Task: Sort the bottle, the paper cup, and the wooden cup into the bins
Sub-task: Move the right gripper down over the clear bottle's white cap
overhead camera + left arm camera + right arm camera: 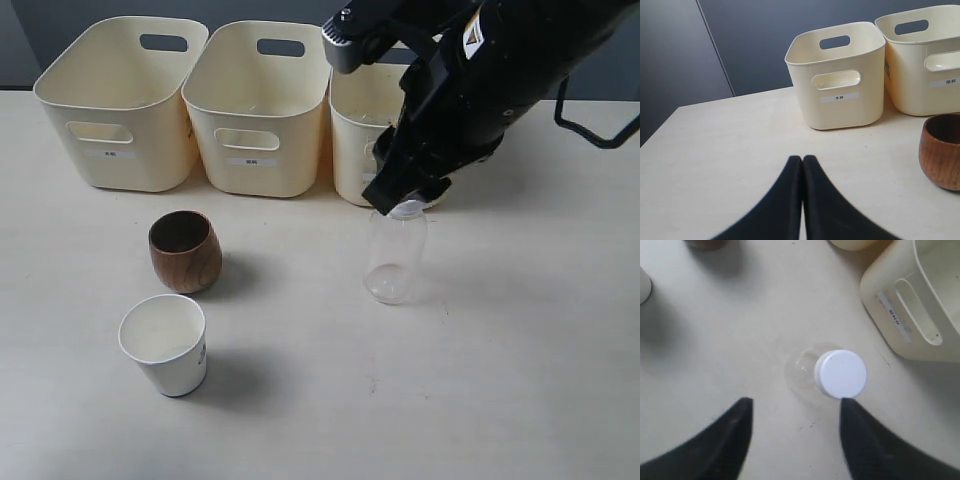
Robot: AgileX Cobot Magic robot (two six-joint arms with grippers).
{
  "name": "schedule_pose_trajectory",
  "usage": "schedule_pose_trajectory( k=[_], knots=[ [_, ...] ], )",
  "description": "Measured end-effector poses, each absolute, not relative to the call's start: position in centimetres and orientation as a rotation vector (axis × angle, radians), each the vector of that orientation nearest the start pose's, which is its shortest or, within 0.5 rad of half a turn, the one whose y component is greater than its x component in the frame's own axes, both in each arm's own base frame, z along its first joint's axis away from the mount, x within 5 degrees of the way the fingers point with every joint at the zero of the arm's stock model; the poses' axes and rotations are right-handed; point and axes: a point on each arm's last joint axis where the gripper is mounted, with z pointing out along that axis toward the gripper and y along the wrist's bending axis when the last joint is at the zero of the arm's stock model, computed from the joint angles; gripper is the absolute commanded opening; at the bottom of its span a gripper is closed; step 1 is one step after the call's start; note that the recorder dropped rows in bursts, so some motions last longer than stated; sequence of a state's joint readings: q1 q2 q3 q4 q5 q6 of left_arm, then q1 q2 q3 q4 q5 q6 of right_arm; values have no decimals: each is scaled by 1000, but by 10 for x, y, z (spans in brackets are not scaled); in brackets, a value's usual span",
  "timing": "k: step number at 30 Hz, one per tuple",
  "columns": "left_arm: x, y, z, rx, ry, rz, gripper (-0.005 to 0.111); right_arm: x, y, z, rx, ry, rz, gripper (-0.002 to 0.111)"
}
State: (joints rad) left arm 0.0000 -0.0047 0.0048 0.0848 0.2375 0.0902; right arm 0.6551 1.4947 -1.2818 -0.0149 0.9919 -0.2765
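The clear bottle stands upright on the table in front of the right bin. My right gripper hovers open just above its white cap, one finger beside the cap, nothing between the jaws. In the exterior view the right arm hides the gripper tips near the cap. The brown wooden cup stands upright left of centre, with the white paper cup in front of it. My left gripper is shut and empty, low over the table, the wooden cup off to its side.
Three cream bins stand in a row at the back: left bin, middle bin and the right one, partly behind the arm. The left wrist view shows the left bin and the middle bin with small labels.
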Motion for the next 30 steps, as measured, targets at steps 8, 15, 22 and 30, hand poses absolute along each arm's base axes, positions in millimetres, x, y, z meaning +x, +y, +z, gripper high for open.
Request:
schedule_pose_trajectory(
  k=[8,15,22,30],
  knots=[
    [55,2,190,134,1717,145,0,253,189,320,-1114,2345,83,74],
    [55,2,190,133,1717,143,0,258,189,313,-1089,2379,42,74],
    [55,2,190,133,1717,143,0,268,196,288,-1121,2459,21,74],
    [55,2,190,133,1717,143,0,279,192,276,-1108,2498,-11,74]
  ],
)
